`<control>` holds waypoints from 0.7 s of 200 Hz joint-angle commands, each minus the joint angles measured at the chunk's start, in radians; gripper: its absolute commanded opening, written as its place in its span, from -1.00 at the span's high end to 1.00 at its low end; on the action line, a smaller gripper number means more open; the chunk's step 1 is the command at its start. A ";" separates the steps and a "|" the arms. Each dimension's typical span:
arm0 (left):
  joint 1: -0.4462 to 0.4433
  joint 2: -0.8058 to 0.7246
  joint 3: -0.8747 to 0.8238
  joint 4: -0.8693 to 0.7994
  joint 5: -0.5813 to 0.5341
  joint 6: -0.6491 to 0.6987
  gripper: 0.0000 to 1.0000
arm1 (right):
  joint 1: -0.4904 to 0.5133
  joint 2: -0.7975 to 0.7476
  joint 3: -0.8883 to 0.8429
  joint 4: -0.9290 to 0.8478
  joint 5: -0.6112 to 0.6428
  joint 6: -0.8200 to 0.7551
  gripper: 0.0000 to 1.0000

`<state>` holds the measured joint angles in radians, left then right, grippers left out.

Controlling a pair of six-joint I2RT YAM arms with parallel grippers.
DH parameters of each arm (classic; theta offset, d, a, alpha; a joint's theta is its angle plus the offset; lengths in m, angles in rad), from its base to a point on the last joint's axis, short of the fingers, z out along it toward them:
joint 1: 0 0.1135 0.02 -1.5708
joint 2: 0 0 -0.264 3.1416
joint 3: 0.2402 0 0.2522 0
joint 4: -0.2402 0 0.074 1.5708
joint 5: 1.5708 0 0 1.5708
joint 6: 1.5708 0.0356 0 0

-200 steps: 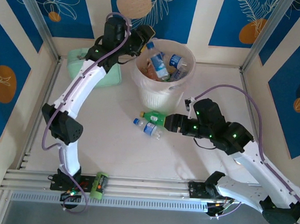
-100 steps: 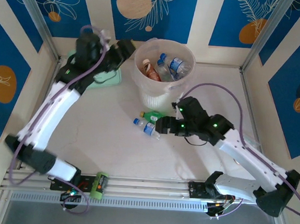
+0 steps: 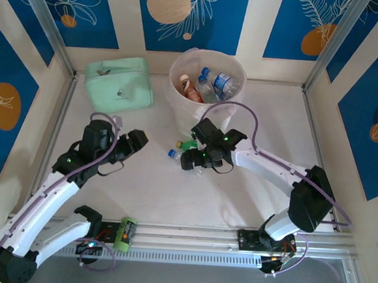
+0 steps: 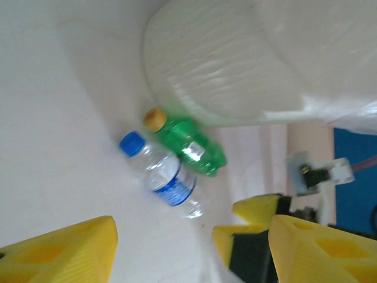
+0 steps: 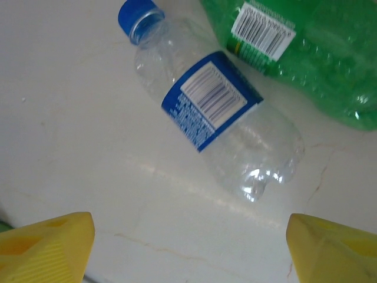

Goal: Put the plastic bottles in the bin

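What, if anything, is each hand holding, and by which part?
Nothing is held. The right hand hovers open over the clear blue-capped bottle lying on the table; the left hand is open and empty.

Blue leaf-print wall panels (image 3: 205,25); white tabletop (image 3: 159,191); aluminium rail (image 3: 188,236) at near edge.

Clear bottle (image 5: 219,121) – blue cap, blue label; green bottle (image 5: 321,56); white bin (image 4: 235,71).

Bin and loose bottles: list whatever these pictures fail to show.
Bin, top view: the bottles on top bury those below, so the count is unclear.
Green bottle, right wrist view: both ends cut off by frame edges.
Clear bottle, top view: body hidden under the right claw.
Labels, left wrist view: print blurred.
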<state>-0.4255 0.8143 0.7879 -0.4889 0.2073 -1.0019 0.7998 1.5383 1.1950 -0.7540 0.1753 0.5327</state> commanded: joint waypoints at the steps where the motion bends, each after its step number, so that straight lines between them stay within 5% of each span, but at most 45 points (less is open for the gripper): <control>1: 0.010 -0.047 -0.050 0.037 0.013 -0.066 -0.35 | 0.010 0.042 0.038 0.005 0.062 -0.064 -0.72; 140: 0.008 0.003 -0.105 0.105 0.032 -0.090 -0.33 | 0.084 0.292 0.145 -0.054 0.128 -0.133 -0.67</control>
<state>-0.4255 0.8093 0.6941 -0.4194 0.2173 -1.0847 0.8719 1.8038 1.3022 -0.7578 0.3180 0.4175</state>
